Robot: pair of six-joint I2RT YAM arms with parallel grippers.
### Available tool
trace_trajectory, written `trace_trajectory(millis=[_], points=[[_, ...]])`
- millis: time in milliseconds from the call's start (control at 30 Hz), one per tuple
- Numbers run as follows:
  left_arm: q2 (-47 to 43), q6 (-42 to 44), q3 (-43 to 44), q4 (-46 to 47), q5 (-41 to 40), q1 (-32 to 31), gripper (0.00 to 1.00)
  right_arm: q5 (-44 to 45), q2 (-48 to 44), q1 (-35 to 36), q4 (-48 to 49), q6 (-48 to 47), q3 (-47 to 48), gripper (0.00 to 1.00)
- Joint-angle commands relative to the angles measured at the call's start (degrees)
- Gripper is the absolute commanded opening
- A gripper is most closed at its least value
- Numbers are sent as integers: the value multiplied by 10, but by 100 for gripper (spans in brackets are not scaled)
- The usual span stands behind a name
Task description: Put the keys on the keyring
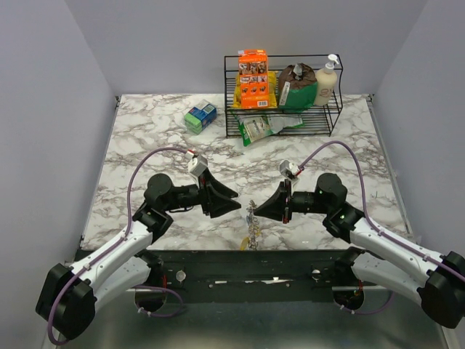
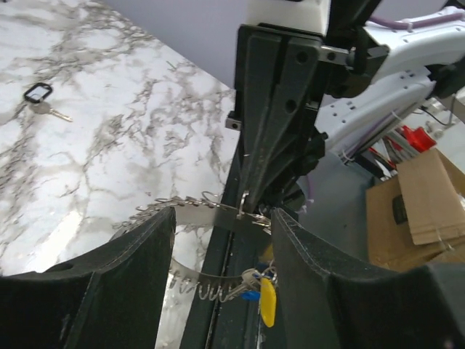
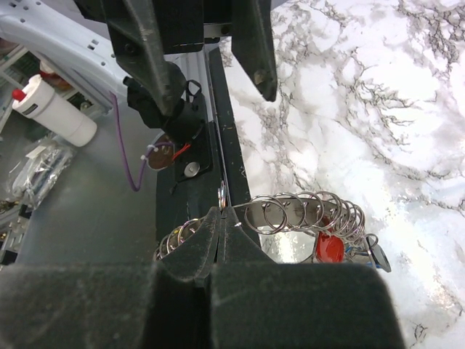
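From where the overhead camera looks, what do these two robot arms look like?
They match: white shells on the long links of the left arm and right arm, bulky black joints between. A thin purple cable loops along each. The left gripper and right gripper are black, each with two wedge-shaped fingers tapering to a point, faced in dark foam-like padding.

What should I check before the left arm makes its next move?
1. Grip of the right hand on the keyring: ok, shut on it.
2. Opening of the left hand: ok, open.
3. Key in the left hand: not ok, it grips nothing.
4. Loose black-headed key in sight on the table: ok.
5. The yellow key and red key hanging from the keyring: ok.
6. Access to the keyring's opening: cannot tell.
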Motion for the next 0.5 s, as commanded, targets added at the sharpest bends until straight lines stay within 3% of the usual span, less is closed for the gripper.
trace_trajectory(millis=[0,467], points=[[4,-8,-3,46,46,0,63,6,-7,2,27,20,18,1],[26,17,-1,49,-35,-44,55,68,-36,2,59,84,11,1]])
